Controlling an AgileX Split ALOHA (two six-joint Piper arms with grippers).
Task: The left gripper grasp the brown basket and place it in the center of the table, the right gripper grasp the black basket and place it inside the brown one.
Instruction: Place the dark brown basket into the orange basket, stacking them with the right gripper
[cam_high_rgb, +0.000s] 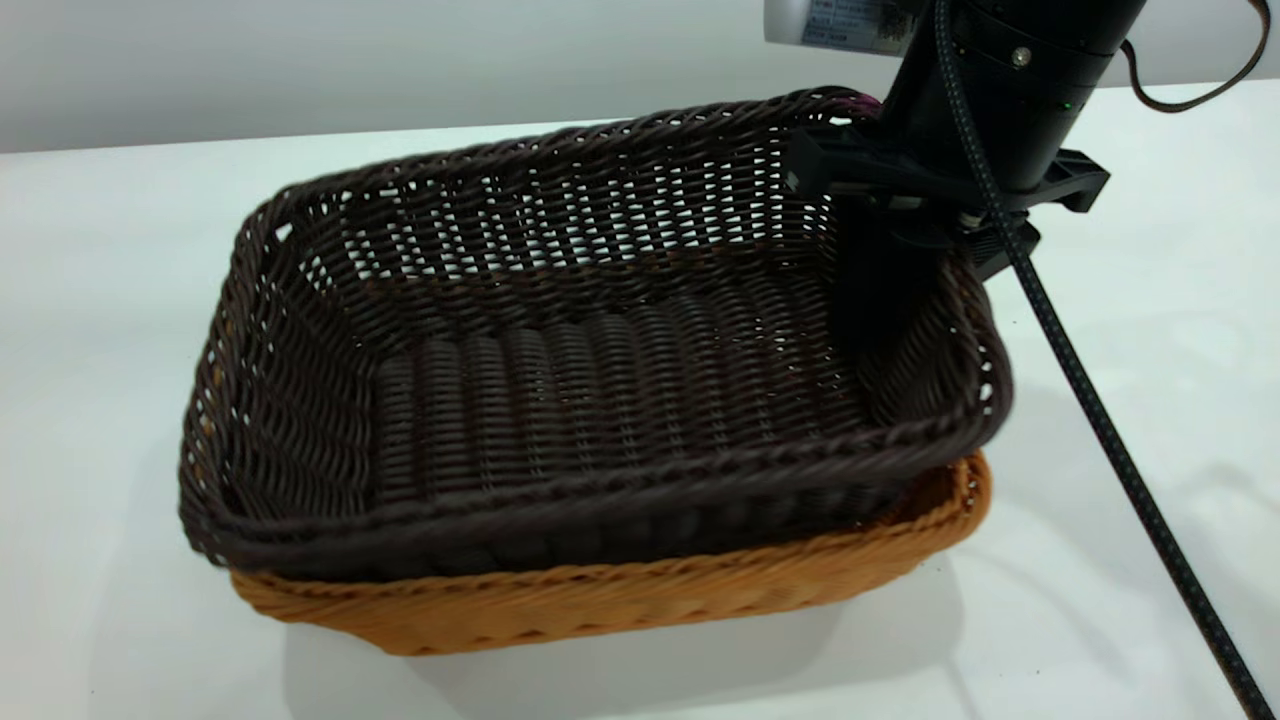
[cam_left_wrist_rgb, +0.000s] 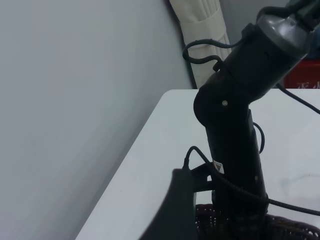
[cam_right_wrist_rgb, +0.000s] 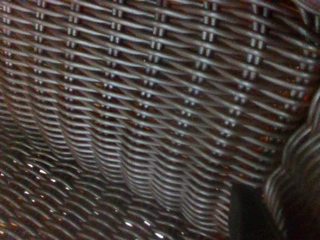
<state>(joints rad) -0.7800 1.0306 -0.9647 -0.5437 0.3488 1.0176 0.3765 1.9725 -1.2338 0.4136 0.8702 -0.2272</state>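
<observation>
Item 1, black basket (cam_high_rgb: 590, 330): dark wicker, seated inside the brown basket (cam_high_rgb: 600, 600), rims nearly parallel. Only the brown one's orange rim and lower wall show beneath it, along the near side and the right corner. The pair sits roughly mid-surface (cam_high_rgb: 110, 280), as far as the exterior view lets me judge.

Item 2, step in hand: I read this as the tail end of step 2, nesting. Step 1 (brown basket to centre) looks done. The black one looks fully down, though its right end may ride a touch high; can't confirm.

Item 3, right hand (cam_high_rgb: 905, 260): arm comes in steeply from above at the basket's far-right corner, wrist near vertical, cable trailing down to the right. 1 finger reaches down inside the right wall, and the other seems to sit outside it, so I judge it clamped on the black basket's wall. The right wrist view is filled with weave at close range, which fits.

Item 4, left hand (cam_left_wrist_rgb: 175, 210): off to the side, away from the baskets, aimed across at the right arm. Only 1 dark finger shows in its own wrist view; spread can't be told.

Item 5, next move, my call: release the wall, lift straight up clear of the rim w/o snagging the weave, retract.
</observation>
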